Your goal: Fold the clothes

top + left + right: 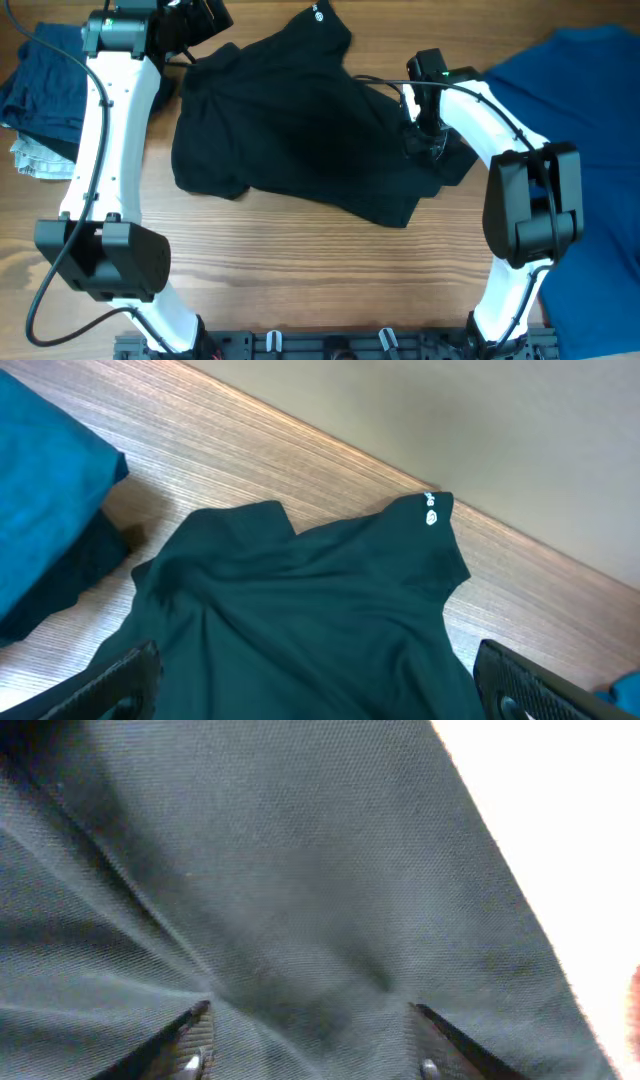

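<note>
Evidently the right claw (310,1045), jaws apart, sits on the shirt's (290,120) right edge (seemingly unpinched). Left claw (320,680) hovers wide, farther off.

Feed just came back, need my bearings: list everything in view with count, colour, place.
black shirt: one, black with white marks, crumpled mid-table
blue shirt: one, royal blue, table's right edge
navy pieces: stack, count unclear, navy, far left
pale cloth: one, grey-white, at the navy stack's near edge
table: one, light wood, under everything
left gripper: one, black, open, over the shirt's far-left part
right gripper: one, black, jaws apart, on the shirt's right side
</note>
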